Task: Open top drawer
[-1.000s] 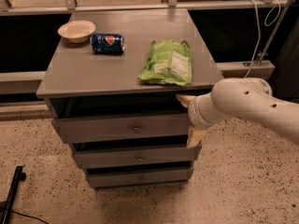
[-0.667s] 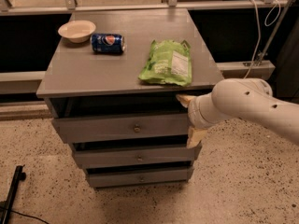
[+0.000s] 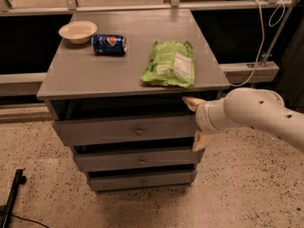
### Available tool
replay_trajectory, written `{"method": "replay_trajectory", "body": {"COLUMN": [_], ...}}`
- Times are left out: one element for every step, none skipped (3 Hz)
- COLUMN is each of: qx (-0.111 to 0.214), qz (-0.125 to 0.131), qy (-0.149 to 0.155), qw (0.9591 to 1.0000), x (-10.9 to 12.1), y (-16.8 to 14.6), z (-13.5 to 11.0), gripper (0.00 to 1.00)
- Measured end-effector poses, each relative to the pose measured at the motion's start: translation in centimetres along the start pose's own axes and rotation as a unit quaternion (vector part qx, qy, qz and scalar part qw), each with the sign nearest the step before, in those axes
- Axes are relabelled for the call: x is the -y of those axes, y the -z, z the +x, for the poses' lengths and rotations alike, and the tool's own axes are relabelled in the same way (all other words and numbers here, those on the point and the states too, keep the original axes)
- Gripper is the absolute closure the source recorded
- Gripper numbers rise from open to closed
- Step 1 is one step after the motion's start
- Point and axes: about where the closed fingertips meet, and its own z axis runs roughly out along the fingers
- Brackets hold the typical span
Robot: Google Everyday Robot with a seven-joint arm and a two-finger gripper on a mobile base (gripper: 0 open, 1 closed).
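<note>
Camera view, gripper (image 3: 190,123) spread wide, parked straddling right end of top drawer (image 3: 128,129), chip bag (image 3: 168,64), can (image 3: 109,44), bowl (image 3: 77,31) seen up top

A single camera looks down from a raised spot in front of the grey cabinet (image 3: 95,72). It is tilted steeply enough that the whole flat top and all three drawer fronts show together. It faces the far metal rail (image 3: 118,6), which runs along the upper edge of the view. The cabinet stands near and fills the middle, with speckled floor (image 3: 38,170) spreading at the near left and right. The top drawer (image 3: 104,130) faces the lens almost squarely. The white arm (image 3: 259,112) enters from the right edge, close to the camera. Its gripper (image 3: 195,121) sits at the drawer's right end, fingers spread one above the other.
</note>
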Motion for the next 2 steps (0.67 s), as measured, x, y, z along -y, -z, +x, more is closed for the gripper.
{"method": "replay_trajectory", "body": {"qx": [0.007, 0.003], "qz": [-0.002, -0.034], "qy": [0.005, -0.006], "qw": [1.0, 0.9994], "x": [0.0, -0.1], "y": [-1.1, -2.8], "z": [0.7, 1.4], "gripper": [0.0, 0.0]}}
